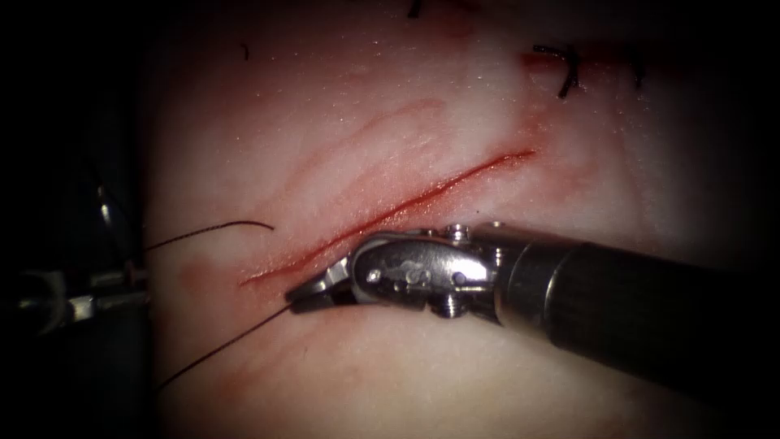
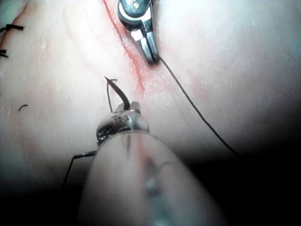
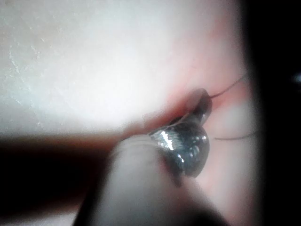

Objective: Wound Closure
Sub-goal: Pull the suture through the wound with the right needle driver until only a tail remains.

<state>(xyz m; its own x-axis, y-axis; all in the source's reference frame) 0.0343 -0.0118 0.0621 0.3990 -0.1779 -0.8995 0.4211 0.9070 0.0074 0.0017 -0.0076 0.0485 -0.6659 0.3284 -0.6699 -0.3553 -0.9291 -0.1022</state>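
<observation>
Endoscope view puts your right tool (image 1: 302,294) clenched on the thread (image 1: 219,349) just right of the cut (image 1: 390,215). Your left tool (image 2: 123,113) grips the needle (image 2: 118,92) above the tissue (image 2: 235,47); where along its curve is hard to tell.

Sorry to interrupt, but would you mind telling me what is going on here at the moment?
This is bench suturing practice on the tissue. The right tool lies just right of the cut, near its lower end, its jaws shut on the thread, which trails off toward the tissue's left edge. The left tool holds the curved needle partway along its curve; the needle is clear of the tissue. Finished stitches sit at the far end.
</observation>
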